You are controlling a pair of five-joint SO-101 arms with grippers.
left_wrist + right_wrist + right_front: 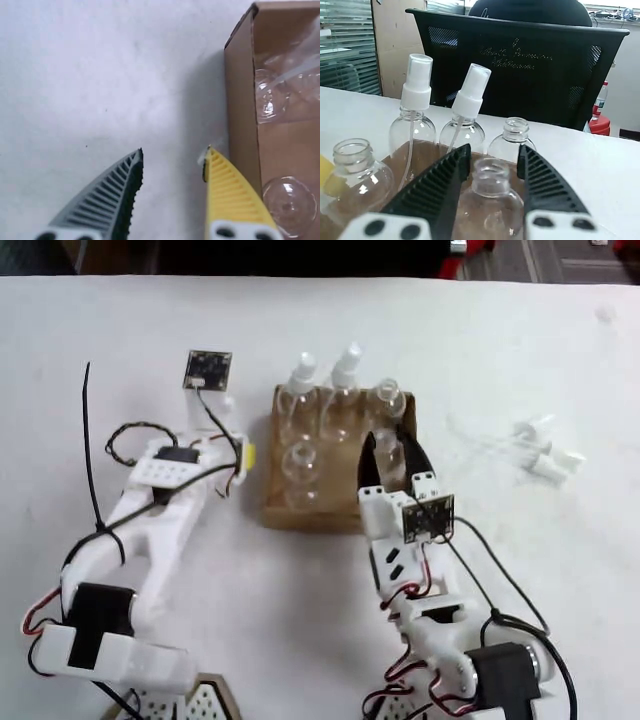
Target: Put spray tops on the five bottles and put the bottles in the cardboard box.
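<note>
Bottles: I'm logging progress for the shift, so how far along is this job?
Done: five bottles stand in the cardboard box, two capped bottles among them. In hand: the right gripper has its open fingers either side of an uncapped bottle. Left: three need tops; loose spray tops lie on the table beside the box.

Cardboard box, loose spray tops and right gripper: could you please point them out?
cardboard box (310, 519), high view, near wall
spray tops (553, 468), high view, one top in the pile
right gripper (495, 148), right wrist view, midway between fingertips
</note>
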